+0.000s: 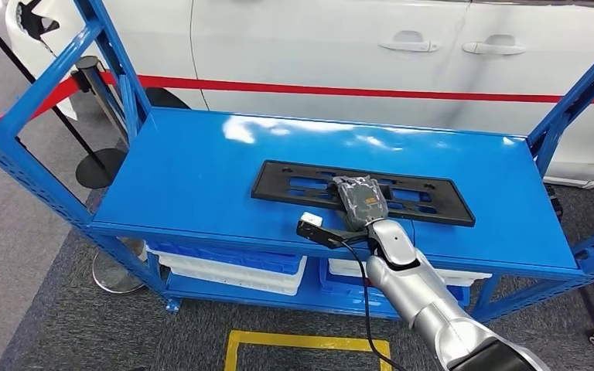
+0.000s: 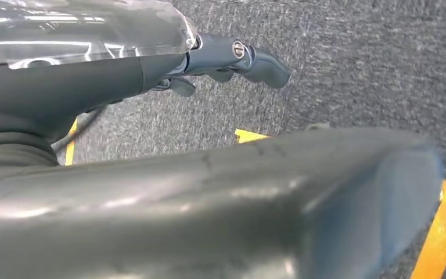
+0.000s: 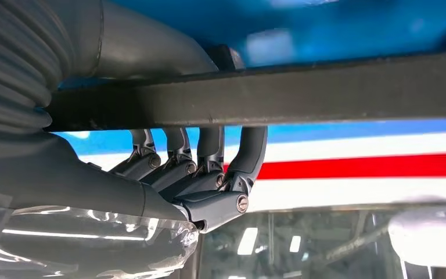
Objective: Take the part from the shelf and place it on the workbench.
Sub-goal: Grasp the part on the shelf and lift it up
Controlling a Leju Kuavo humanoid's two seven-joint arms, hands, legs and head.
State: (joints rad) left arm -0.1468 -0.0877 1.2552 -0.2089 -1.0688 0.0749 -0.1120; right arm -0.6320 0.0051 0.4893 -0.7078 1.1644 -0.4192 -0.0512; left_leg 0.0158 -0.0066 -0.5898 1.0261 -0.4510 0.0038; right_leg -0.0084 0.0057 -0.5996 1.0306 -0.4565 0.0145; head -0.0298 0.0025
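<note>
Black plastic part (image 1: 363,192), long, flat and rectangular with cut-out openings, is held up just above the top surface of the blue shelf (image 1: 201,166), toward the shelf's front edge and nearer its right end than its left. Right hand (image 1: 361,202) is placed on the part at about its middle, the silver right arm being extended up to it from below the shelf's front edge; in the right wrist view the dark fingers (image 3: 209,154) are seen hooked over the part's edge (image 3: 337,96), with the grey thumb on the opposite side, so the part is gripped. Left hand (image 2: 235,58) is seen in the left wrist view hanging above grey carpet (image 2: 348,64), its fingers loosely curled with nothing in them; it is open. White bins (image 1: 232,270) are stored on the shelf's lower level. A white car body with a red stripe (image 1: 371,91) is stationed directly behind the shelf. A yellow floor marking (image 1: 305,348) is laid on the carpet in front of the shelf.
</note>
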